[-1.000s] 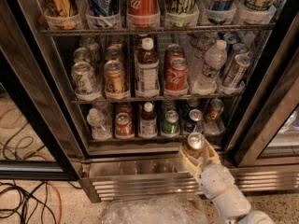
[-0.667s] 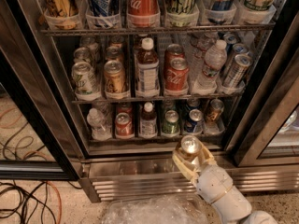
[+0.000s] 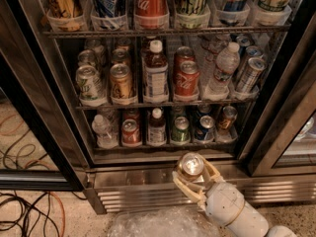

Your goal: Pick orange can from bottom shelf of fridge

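My gripper (image 3: 192, 174) is in front of the fridge (image 3: 59, 107), with the white arm reaching in from the lower right. It is shut on the orange can (image 3: 191, 165), whose shiny silver top faces the camera; the pale fingers (image 3: 183, 186) wrap around its coppery body. The can is outside the cabinet. The bottom shelf (image 3: 163, 145) still holds a water bottle, a red can (image 3: 131, 132), a dark bottle, a green can, a blue can (image 3: 204, 128) and a brownish can (image 3: 226, 118).
The middle wire rack (image 3: 163, 103) carries several cans and bottles, and the top rack holds tall cans. Dark door frames stand at the left and right (image 3: 284, 107). Cables (image 3: 29, 216) lie on the floor at the left. Crumpled clear plastic (image 3: 158, 223) lies below the base.
My gripper has drawn back, up and to the left with the can in it, from the shelf's front edge to in front of the fridge.
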Motion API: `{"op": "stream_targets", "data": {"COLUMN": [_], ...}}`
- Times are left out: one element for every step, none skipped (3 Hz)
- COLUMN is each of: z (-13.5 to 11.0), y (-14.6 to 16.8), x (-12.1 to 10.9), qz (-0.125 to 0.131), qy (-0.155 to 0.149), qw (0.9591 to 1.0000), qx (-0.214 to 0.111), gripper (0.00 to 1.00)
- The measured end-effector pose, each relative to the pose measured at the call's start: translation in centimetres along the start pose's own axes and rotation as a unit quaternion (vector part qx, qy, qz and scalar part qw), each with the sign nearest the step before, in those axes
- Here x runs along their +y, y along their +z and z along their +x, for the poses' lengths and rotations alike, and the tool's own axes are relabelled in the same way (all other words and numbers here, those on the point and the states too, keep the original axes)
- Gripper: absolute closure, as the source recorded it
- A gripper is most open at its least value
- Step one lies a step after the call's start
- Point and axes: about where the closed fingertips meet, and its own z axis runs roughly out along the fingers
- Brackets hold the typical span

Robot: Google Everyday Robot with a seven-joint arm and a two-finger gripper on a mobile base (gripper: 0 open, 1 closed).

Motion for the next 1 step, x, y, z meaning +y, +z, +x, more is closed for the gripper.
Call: {"op": "stream_targets", "data": {"z": [0.0], "y": [0.0], "x": [0.0], "qz": [0.0], "qy": [0.0], "qw": [1.0], "qx": [0.0], "gripper": [1.0]}}
